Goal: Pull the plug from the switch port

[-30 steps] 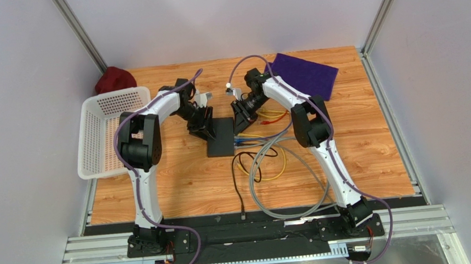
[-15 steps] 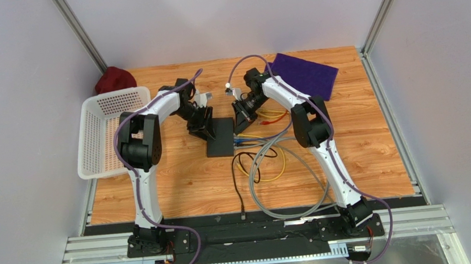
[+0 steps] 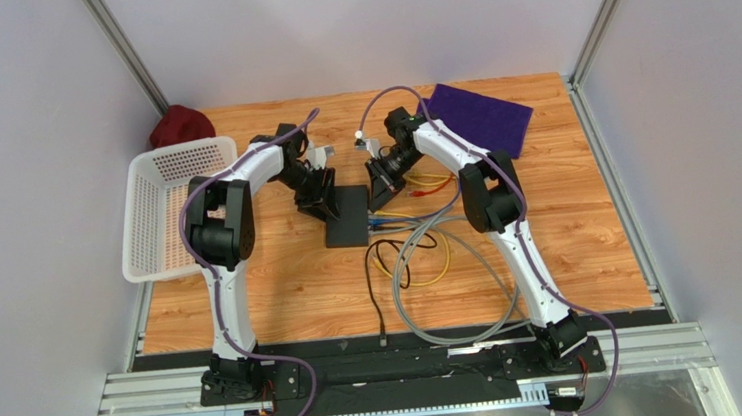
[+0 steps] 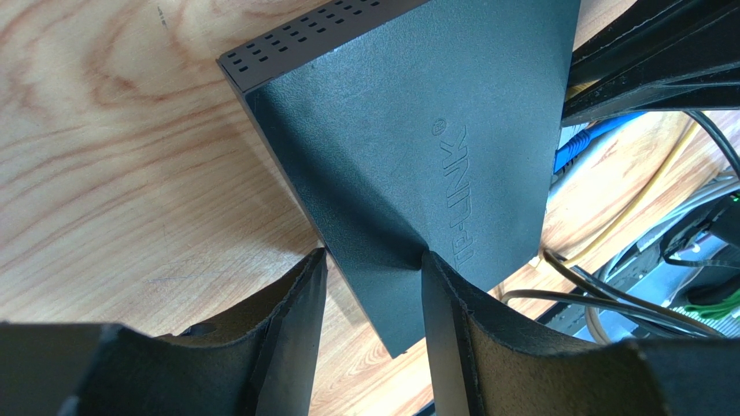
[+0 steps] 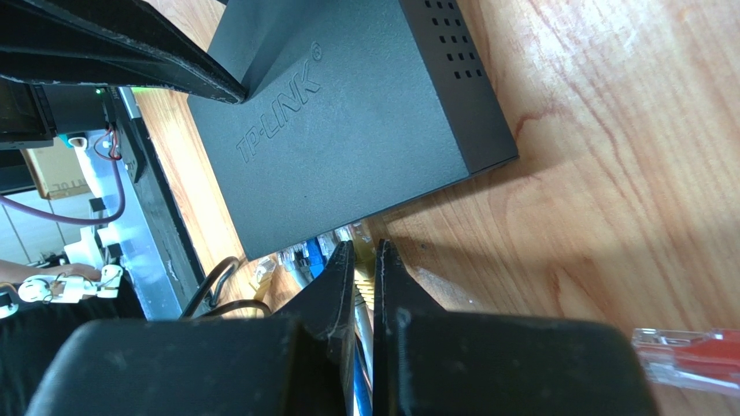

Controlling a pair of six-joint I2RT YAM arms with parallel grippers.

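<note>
The switch [image 3: 347,217] is a flat matte-black box in the middle of the table, with several cables plugged into its right side. My left gripper [image 3: 320,199] is closed on its left edge. In the left wrist view [image 4: 372,256] one finger [image 4: 443,295] rests on the switch's top [image 4: 408,139] and the other finger [image 4: 300,295] stands beside its edge on the wood. My right gripper [image 3: 380,180] is at the port side. In the right wrist view [image 5: 361,250] its jaws are closed on a yellow plug [image 5: 364,263] at the edge of the switch [image 5: 347,121].
A white mesh basket [image 3: 178,202] stands at the left, a red cloth [image 3: 178,125] behind it, a purple cloth [image 3: 479,114] at the back right. Grey, yellow and black cables [image 3: 433,263] loop in front of the switch. A loose red plug [image 5: 686,351] lies by my right gripper.
</note>
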